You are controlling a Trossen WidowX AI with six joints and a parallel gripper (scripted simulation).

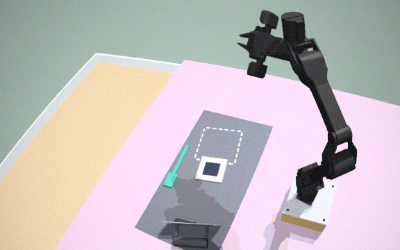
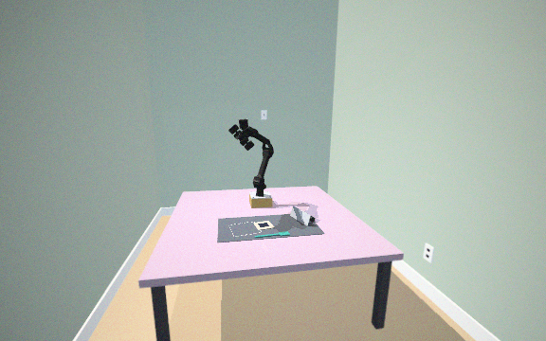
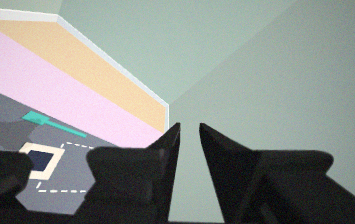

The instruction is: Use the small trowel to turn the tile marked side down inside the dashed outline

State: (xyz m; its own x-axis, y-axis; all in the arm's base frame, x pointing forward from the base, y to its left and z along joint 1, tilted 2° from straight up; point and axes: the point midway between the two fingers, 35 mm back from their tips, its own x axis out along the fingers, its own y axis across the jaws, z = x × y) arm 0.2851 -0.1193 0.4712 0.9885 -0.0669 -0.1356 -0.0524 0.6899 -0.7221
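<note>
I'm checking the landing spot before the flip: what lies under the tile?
Under the tile is the gray mat; its surface there is covered, so any marking beneath cannot be seen.
</note>
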